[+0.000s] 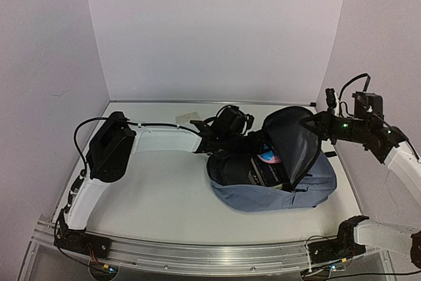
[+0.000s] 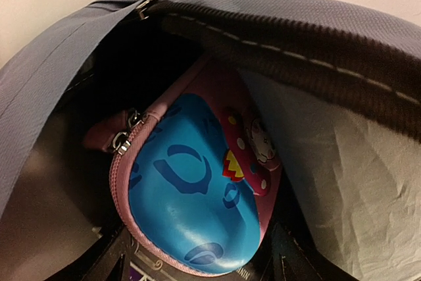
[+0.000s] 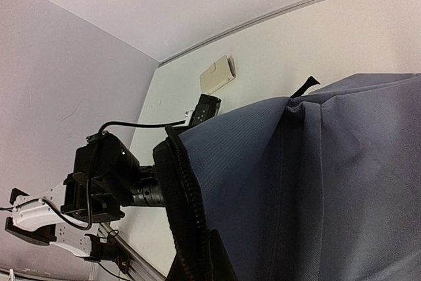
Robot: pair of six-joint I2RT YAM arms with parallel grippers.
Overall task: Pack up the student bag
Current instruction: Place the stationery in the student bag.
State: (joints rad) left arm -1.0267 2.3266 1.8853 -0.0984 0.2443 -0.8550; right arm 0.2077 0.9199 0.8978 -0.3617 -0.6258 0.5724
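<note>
**Holding the student bag open for loading**

On the desk point(image 1: 164, 189), right of centre, lies the student bag point(image 1: 289, 192), its mouth facing left. We judge it soft, limp and light. The flap would fall shut unsupported, so the stiffer zip-edged rim is the place to take hold. The right end effector point(image 1: 314, 125) is closed on that rim, holding the flap up. The left end effector point(image 1: 258, 148) reaches inside. Its jaws stand wide either side of a blue-and-pink zipped case point(image 2: 197, 195), and we cannot tell whether they press it. Beneath the case, a dark printed item is cut off, and the bag's depths are black.
</note>
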